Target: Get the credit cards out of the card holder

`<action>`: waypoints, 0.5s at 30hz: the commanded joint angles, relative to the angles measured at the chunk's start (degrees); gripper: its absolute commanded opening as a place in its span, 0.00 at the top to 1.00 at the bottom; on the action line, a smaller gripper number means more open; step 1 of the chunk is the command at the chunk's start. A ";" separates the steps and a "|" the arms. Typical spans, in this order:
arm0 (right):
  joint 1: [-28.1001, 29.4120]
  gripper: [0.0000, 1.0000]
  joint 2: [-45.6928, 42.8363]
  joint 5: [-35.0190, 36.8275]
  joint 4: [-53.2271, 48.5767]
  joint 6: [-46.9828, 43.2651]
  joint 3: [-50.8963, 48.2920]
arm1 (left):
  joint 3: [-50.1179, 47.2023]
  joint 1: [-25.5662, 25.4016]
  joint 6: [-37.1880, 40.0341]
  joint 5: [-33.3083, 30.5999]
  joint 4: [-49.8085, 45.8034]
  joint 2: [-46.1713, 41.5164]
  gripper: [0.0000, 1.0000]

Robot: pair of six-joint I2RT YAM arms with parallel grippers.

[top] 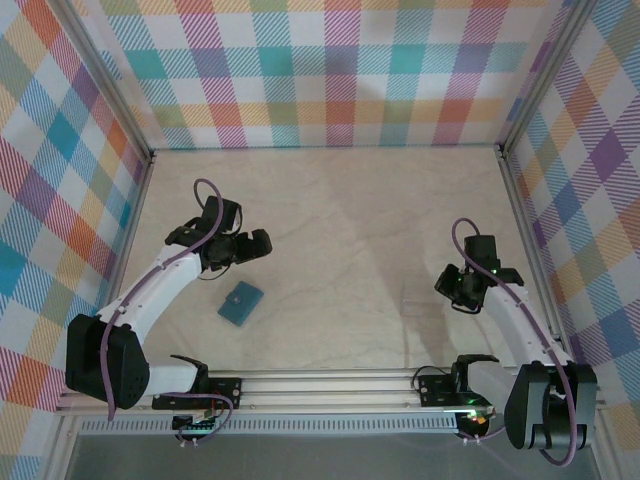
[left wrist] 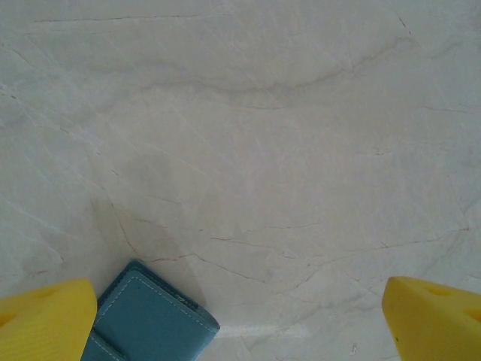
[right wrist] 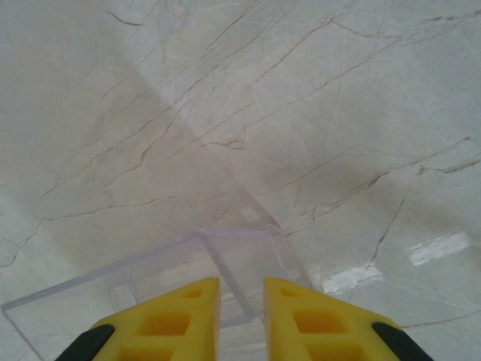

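Left arm (top: pixel 150 290) reaches into the left-centre of the top view. The left hand (top: pixel 262 242) is spread wide and holds nothing. The card holder (top: pixel 241 303) lies flat on the tabletop (top: pixel 380 220), just below and slightly left of that hand, apart from it. It is closed, teal side up, and turned diagonally. In the left wrist view the holder (left wrist: pixel 150 323) sits at the lower left of the frame. Its stitched corner points up, just beside the left yellow finger (left wrist: pixel 45 320). The other finger (left wrist: pixel 436 316) is far off at the lower right, with bare tabletop (left wrist: pixel 263 150) between them.

Right arm (top: pixel 525 330) sits at the lower right of the top view, and the right hand (top: pixel 452 285) is well apart from the holder. In the right wrist view the right hand (right wrist: pixel 240 308) has its fingers drawn close, with a narrow slit between them. A clear plastic box (right wrist: pixel 188 263) lies right under and ahead of the tips. Cannot tell if the hand grips it.

There is open room across the middle and the upper half of the tabletop. The holder is clear of the walls (top: pixel 330 70) and some way up from the metal rail (top: pixel 330 385) at the bottom edge.

The surface is pale beige marble-look with thin brown veins and some glare. The walls on three sides are pastel plaid, with metal posts (top: pixel 110 90) at the corners.
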 commanded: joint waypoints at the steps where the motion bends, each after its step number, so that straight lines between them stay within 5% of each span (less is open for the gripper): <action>1: -0.38 0.82 -0.92 -3.17 -1.21 1.36 -1.41 | 1.98 -0.76 -0.45 0.62 -1.67 0.63 0.03; 15: 1.34 1.00 -3.49 -3.00 -3.36 2.19 -0.84 | 0.67 -1.20 -0.56 -0.24 -1.38 1.07 0.03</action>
